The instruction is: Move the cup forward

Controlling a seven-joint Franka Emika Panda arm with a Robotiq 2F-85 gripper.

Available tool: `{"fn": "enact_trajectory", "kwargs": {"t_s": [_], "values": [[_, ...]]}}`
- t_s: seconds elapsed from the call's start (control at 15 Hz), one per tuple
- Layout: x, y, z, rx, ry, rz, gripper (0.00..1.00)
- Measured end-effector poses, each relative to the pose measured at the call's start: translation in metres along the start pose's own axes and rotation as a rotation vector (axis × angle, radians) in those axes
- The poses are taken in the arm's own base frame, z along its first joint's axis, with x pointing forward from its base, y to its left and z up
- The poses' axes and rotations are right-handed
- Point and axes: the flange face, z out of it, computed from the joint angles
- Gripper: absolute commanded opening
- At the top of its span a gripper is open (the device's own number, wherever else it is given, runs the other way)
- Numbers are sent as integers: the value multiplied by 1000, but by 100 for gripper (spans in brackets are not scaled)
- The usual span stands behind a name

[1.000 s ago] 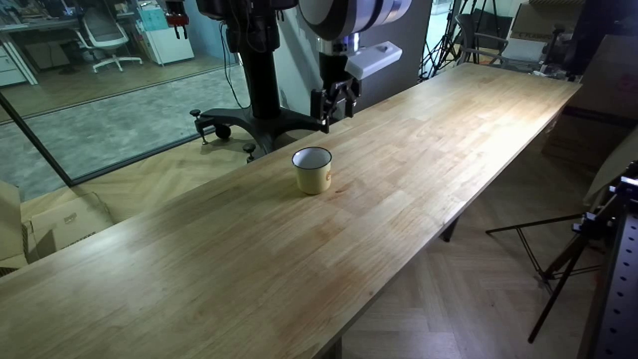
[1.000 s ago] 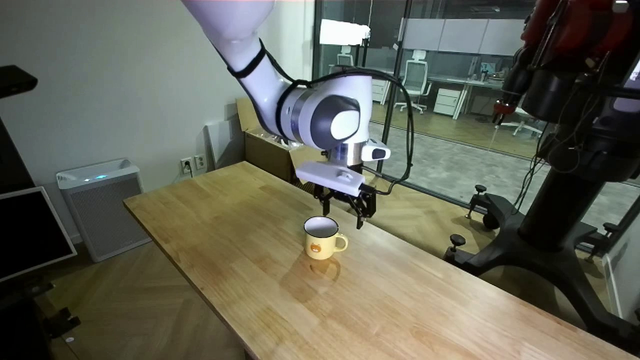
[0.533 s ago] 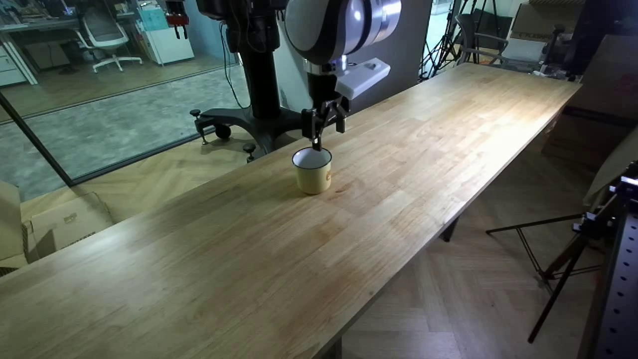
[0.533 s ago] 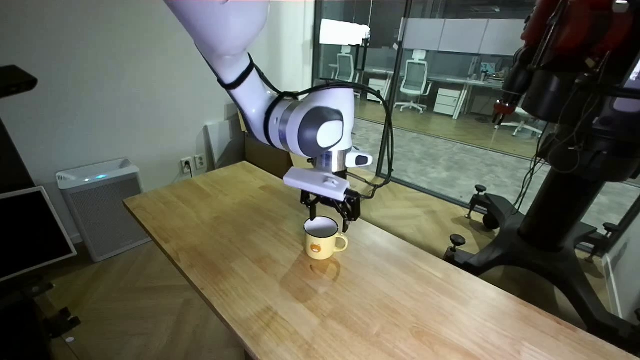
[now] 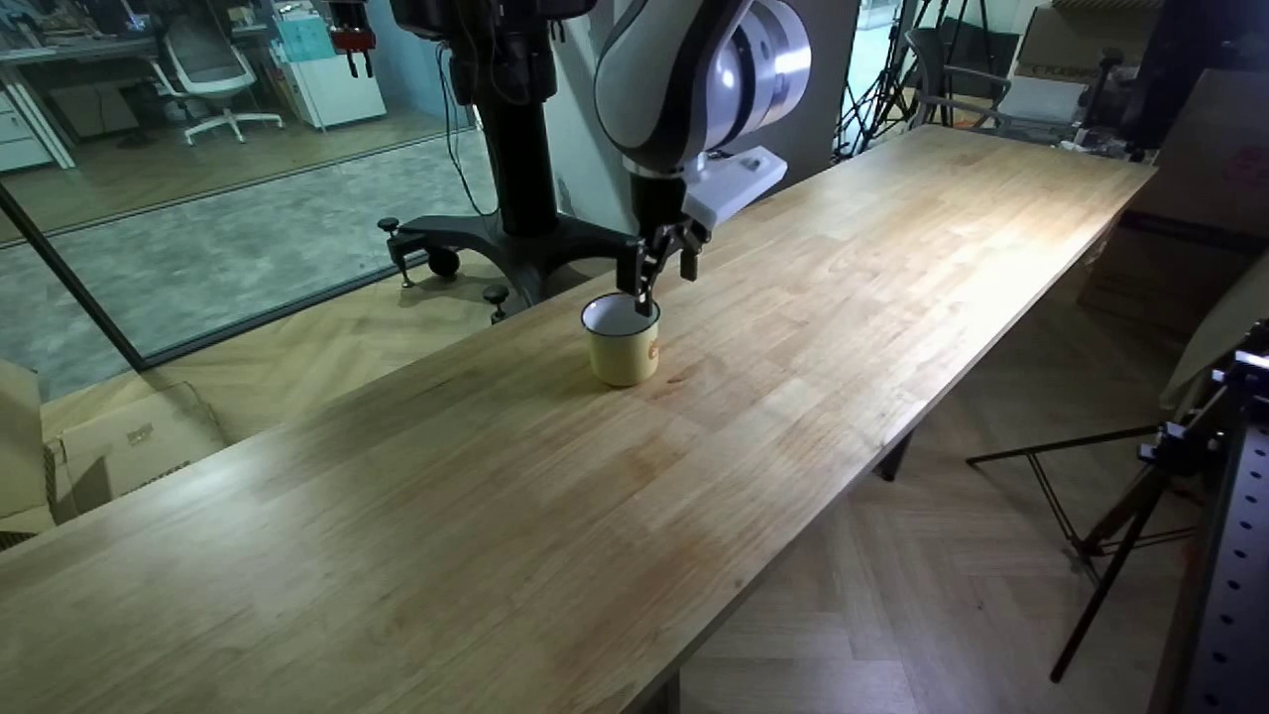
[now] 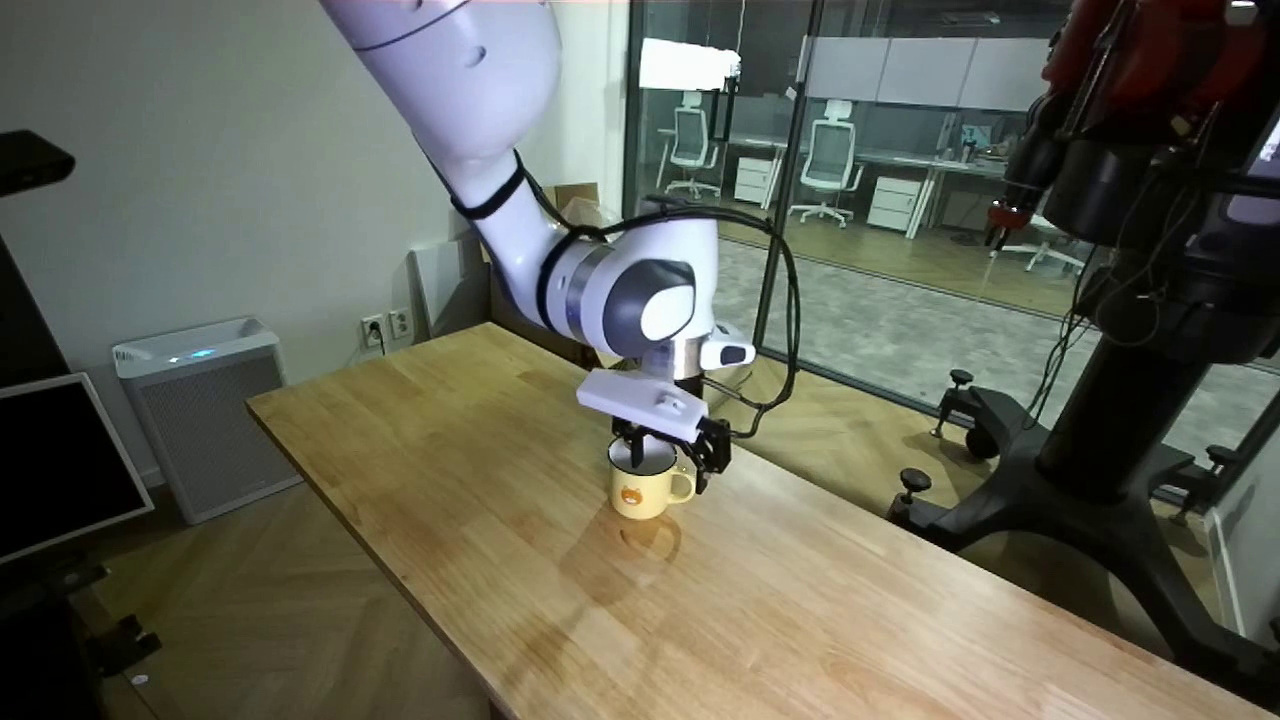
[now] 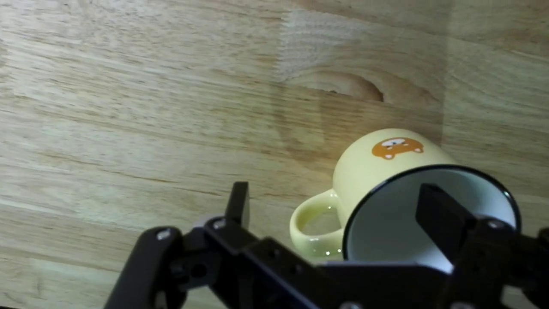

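Observation:
The cup is a pale yellow mug with a black rim, a light interior and an orange animal face. It stands upright on the table in both exterior views point(image 5: 623, 359) point(image 6: 640, 500). In the wrist view the cup point(image 7: 364, 171) is at the lower right, its handle point(image 7: 300, 231) pointing left. My gripper point(image 7: 334, 188) is open. One of its fingers point(image 7: 441, 210) reaches over the cup's mouth and seems to dip inside the rim. The other finger is outside, beyond the handle. In an exterior view the gripper point(image 6: 668, 476) straddles the handle side.
The long wooden table point(image 5: 496, 476) carries the cup near its edge. Past that edge stands another robot on a black stand point(image 6: 1100, 430). An air purifier point(image 6: 210, 420) and a tripod point(image 5: 1120, 545) stand on the floor off the table.
My gripper has come down from above and behind the cup to its mouth, shifting over it and then slightly back toward the handle side. The cup has not moved. The jaws stay open.

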Motion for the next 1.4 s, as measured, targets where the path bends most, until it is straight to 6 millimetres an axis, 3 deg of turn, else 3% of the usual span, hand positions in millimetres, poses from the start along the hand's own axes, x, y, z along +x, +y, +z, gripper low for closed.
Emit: {"fn": "enact_trajectory", "kwargs": {"t_s": [0.07, 0.2, 0.8, 0.93, 1.4], "values": [[-1, 2, 4, 2, -5, 4, 75], [-2, 5, 11, 5, -10, 11, 69], [4, 1, 17, 15, -4, 6, 5], [7, -1, 16, 18, 2, -3, 0], [26, -15, 3, 33, 37, -65, 3]]}}
